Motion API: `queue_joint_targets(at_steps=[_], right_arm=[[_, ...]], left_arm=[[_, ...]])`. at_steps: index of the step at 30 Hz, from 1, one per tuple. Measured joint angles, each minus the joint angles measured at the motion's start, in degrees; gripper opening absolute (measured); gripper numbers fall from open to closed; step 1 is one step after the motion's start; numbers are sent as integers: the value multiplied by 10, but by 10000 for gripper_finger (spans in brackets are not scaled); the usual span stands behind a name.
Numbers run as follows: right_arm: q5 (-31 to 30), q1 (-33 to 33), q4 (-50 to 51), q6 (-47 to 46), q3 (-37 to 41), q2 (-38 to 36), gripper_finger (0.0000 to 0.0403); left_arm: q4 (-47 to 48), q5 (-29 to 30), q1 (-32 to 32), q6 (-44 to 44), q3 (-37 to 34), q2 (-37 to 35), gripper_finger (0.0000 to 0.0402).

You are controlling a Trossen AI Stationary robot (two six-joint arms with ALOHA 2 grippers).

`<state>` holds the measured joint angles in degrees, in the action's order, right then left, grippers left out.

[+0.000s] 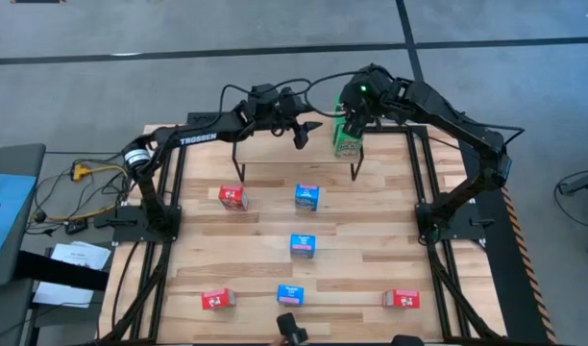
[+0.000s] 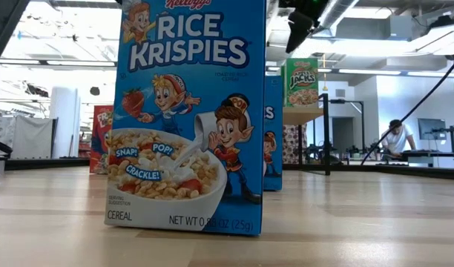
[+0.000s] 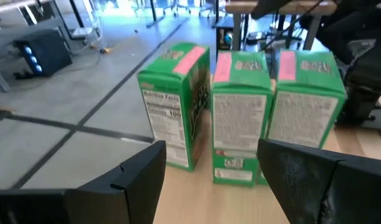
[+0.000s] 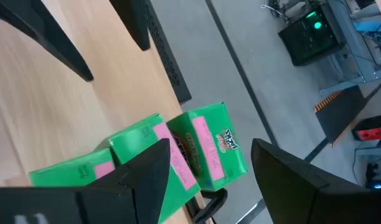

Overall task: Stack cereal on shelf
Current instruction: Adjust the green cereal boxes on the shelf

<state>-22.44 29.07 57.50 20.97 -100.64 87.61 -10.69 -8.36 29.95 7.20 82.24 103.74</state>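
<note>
Cereal boxes, three green cardboard rectangles (image 3: 237,115), stand on pale wood shelf (image 1: 284,144); left end effector (image 1: 301,133) and right end effector (image 1: 352,120) both released, empty.

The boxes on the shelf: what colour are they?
Green boxes, with pink top flaps; the left wrist view shows them best.

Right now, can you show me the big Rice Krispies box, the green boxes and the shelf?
Rice Krispies box (image 2: 190,111): low view, middle of its printed front.
Green boxes (image 3: 240,118): left wrist view, back panel of the middle box.
Shelf (image 1: 275,146): high view, bare wood top.
</note>
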Motion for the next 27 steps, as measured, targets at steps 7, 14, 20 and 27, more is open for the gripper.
queue_joint_targets(at_steps=[7,14,20,27], right_arm=[[6,-8,-6,-1,0,0,250],[13,-23,-23,-1,0,0,250],[15,-34,-29,-1,0,0,250],[15,-37,-28,-5,0,0,250]], left_arm=[[-34,-10,0,-4,0,6,242],[-53,-17,-3,-13,0,14,242],[-69,-15,-6,-23,0,23,242],[-78,-8,-3,-35,0,35,242]])
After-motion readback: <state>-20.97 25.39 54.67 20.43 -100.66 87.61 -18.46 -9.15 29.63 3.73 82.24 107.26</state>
